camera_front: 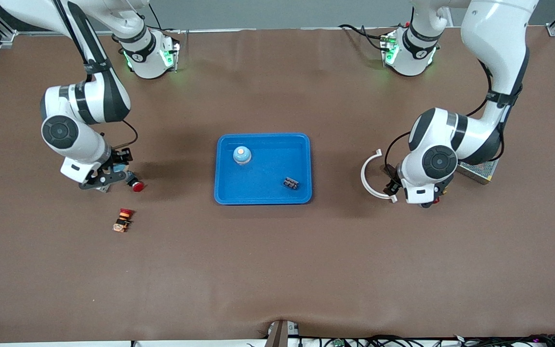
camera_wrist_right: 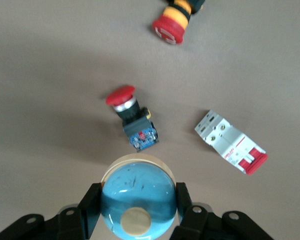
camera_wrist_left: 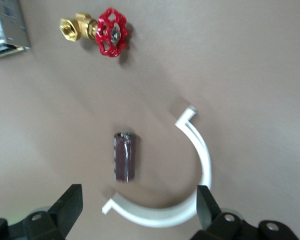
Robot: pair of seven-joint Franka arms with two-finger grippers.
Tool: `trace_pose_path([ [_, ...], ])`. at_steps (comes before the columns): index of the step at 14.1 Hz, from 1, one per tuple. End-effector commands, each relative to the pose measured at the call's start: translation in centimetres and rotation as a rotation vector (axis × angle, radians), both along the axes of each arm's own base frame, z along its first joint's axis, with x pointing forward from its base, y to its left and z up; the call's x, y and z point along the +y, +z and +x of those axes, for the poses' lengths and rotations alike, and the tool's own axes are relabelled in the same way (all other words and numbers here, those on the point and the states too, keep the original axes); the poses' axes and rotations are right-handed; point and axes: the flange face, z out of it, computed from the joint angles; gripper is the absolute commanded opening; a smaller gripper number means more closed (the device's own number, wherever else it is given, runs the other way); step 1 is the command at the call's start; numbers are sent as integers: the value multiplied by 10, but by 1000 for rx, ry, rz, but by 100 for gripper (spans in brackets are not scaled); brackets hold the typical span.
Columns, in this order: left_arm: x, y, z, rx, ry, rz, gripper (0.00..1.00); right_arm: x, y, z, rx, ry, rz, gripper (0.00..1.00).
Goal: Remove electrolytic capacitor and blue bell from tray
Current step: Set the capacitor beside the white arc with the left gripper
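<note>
Left gripper [camera_wrist_left: 138,194]: fingers spread wide, gripping nothing, hovering over the table toward the left arm's end.

Directly below, between the open fingers: electrolytic capacitor [camera_wrist_left: 124,156], lying on its side on the bare table [camera_front: 277,270], clear of both fingers. Lies inside the curve of a white half-ring clip [camera_wrist_left: 192,165], not touching it. Close by: brass valve with red handwheel [camera_wrist_left: 102,33] and metal-cased power supply [camera_front: 475,169].

Right gripper [camera_wrist_right: 137,192]: fingers pressed against the sides of a blue domed bell [camera_wrist_right: 139,181] with a pale button on top, over the table toward the right arm's end. It hangs above the table. Beside it: red push-button switch [camera_wrist_right: 131,119], white circuit breaker [camera_wrist_right: 230,142], red-and-yellow emergency stop [camera_wrist_right: 171,22].

Blue tray [camera_front: 263,197]: at table centre, well apart from both grippers. Contents: one standing blue bell [camera_front: 242,155] in the corner nearest the right arm's base, and a small dark component [camera_front: 291,183], type not identifiable.

Status, as a judgement:
- Capacitor step: complete; part out of the tray and free of the gripper.
- Bell step: one bell outside the tray in the right gripper's grip, not yet let go.
- Remaining: set down the gripped bell; check whether the bell in the tray also needs removing.
</note>
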Motion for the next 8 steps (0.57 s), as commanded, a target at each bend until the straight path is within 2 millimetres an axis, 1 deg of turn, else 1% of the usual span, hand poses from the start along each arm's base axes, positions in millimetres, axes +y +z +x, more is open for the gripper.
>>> trace_pose_path([
  [1, -50, 40, 5, -24, 27, -10, 100, -40, -5, -32, -26, 61, 29, 0],
  [2, -60, 49, 8, -35, 54, -43, 100, -55, -12, -38, -35, 88, 43, 0],
  [4, -86, 55, 6, -32, 61, -95, 100, -73, -26, -49, -77, 129, 63, 0],
  [5, -102, 48, 0, -24, 49, -112, 100, -83, -33, -54, -94, 138, 71, 0],
  [7, -148, 29, -10, -65, 84, -161, 100, -99, -44, -60, -125, 149, 81, 0],
  [8, -165, 11, -14, -82, 124, -155, 100, -101, -51, -63, -139, 148, 84, 0],
])
